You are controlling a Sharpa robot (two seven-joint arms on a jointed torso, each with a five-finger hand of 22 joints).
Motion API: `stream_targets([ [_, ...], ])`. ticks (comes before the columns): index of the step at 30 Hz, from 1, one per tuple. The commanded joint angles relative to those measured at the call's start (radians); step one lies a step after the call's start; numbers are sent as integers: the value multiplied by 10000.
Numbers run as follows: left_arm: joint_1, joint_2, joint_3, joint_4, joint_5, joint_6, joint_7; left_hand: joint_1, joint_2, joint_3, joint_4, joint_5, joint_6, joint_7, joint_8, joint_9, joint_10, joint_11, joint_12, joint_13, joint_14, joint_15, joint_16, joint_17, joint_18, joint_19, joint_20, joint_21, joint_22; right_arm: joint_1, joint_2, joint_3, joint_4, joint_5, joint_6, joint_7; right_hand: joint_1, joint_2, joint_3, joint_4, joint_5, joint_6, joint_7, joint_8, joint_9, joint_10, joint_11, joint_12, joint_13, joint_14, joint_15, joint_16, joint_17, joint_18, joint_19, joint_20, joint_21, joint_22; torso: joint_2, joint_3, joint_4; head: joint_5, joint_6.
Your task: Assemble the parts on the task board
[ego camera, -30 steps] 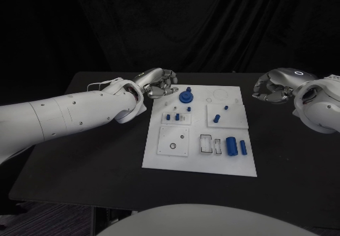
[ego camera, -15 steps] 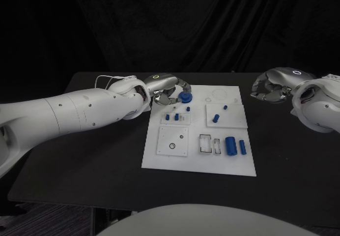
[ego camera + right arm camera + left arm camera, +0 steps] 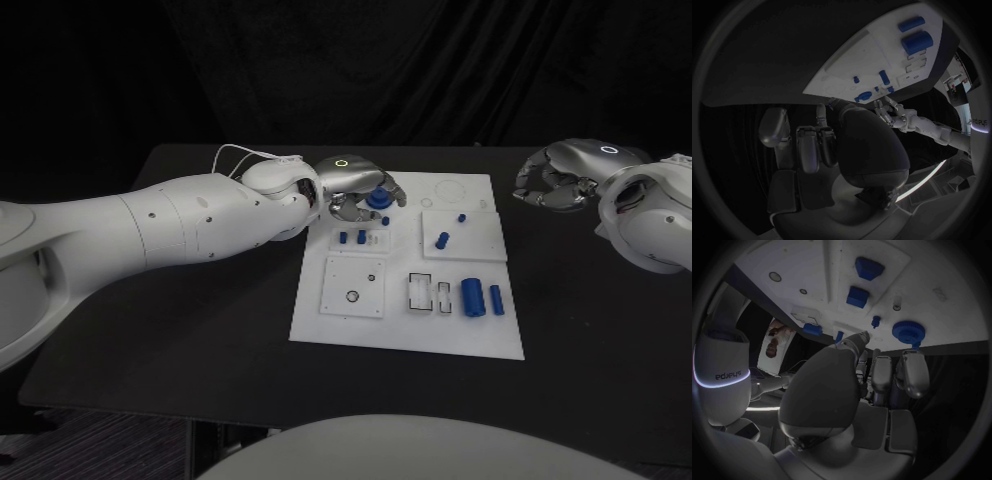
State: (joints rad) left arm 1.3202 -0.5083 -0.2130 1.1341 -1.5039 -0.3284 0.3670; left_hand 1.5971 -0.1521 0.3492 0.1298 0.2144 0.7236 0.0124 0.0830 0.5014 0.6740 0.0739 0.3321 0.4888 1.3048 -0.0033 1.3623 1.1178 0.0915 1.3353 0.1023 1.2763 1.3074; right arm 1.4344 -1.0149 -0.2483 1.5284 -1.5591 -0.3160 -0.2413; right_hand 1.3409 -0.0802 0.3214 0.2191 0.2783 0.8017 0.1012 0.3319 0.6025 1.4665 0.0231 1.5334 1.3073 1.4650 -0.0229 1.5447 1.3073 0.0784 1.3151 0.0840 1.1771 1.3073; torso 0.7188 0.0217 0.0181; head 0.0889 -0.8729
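Note:
The white task board [image 3: 411,325] lies in the middle of the black table. A blue round gear [image 3: 378,198] stands at its far left corner, and my left hand [image 3: 353,190] hovers right over it, fingers reaching down around it. In the left wrist view the gear [image 3: 909,331] sits just past the fingertips [image 3: 911,360], with the thumb apart from them and no grip showing. A small blue peg [image 3: 876,321] stands beside it. My right hand [image 3: 555,182] hangs off the board's far right side, fingers curled in and holding nothing.
Two blue cylinders [image 3: 472,294] lie on the board's near right part beside white slots [image 3: 420,291]. Short blue pegs [image 3: 358,238] and another peg [image 3: 441,240] stand in the middle plates. Bare black table [image 3: 173,330] surrounds the board.
My left hand has moved right from the board's left edge and now covers the blue gear at the far left corner. The right hand has stayed where it was.

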Motion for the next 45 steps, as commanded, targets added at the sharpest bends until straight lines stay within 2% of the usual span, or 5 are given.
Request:
stream_targets([
  [1, -16, 87, 11, -36, -306, 110, -61, -80, -15, -80, -25, 94, 108, 33, -55, -91, 199, 46, 164, -12, 93, 10, 38, -16, -154, 86, 19, 49, 1581, -28, 16, 7, -6, -32, -184, 32, 68, 38, 10, -59, 52, 61, 4, -28, -14, 274, -19, -56, 2191, 780, -70, -33, 2254, 126, -3, -5, -11, 1401, 48, 1, -35, 23, 3],
  [4, -16, 152, 11, -63, -312, 139, -96, -76, 2, -90, -55, 132, 163, 45, -64, -175, 324, 62, 295, 20, 98, 15, 42, -31, -165, 133, 30, 80, 1602, -29, 17, 7, -1, -32, -175, 35, 68, 38, 10, -59, 52, 61, 4, -28, -14, 274, -19, -56, 2191, 780, -70, -33, 2254, 126, -3, -5, -11, 1401, 64, 10, -49, 30, 3],
  [10, -20, 313, 11, -203, -317, 325, -201, -109, 22, -116, -93, 165, 415, 130, -2, -293, 434, 85, 523, 109, 84, 31, 40, -77, -159, 133, 47, 37, 1605, -28, 11, 8, 7, 93, -162, 35, 69, 42, 15, -66, 52, 73, 0, -23, -15, 254, -21, -70, 2177, 762, -72, -53, 2229, 132, -16, -6, -40, 1394, 47, 10, -9, -11, 3],
  [25, -176, 485, 13, -339, -926, 668, -464, -306, 27, -276, -130, 86, 833, 171, 168, -396, 314, 110, 1067, 496, 12, 63, 28, -198, -142, 102, 83, -84, 1595, -27, 4, 8, 42, 261, -189, 39, 70, 43, 16, -68, 52, 75, 0, -23, -15, 264, -21, -65, 2182, 767, -72, -48, 2235, 129, -8, -6, -27, 1398, 52, 23, -58, -7, 3],
  [45, -278, 685, 13, -739, -1015, 580, -449, -234, 162, 30, -365, 901, 1173, 256, 309, -433, -11, 133, 1251, 646, -82, 67, 10, -335, -128, 77, 77, -177, 1594, -28, 38, 8, -10, 267, -54, 13, 73, 50, 24, -79, 53, 83, 3, -22, -20, 249, -21, -78, 2169, 750, -74, -66, 2212, 134, -18, -7, -53, 1393, 39, -1, -24, -56, 3],
])
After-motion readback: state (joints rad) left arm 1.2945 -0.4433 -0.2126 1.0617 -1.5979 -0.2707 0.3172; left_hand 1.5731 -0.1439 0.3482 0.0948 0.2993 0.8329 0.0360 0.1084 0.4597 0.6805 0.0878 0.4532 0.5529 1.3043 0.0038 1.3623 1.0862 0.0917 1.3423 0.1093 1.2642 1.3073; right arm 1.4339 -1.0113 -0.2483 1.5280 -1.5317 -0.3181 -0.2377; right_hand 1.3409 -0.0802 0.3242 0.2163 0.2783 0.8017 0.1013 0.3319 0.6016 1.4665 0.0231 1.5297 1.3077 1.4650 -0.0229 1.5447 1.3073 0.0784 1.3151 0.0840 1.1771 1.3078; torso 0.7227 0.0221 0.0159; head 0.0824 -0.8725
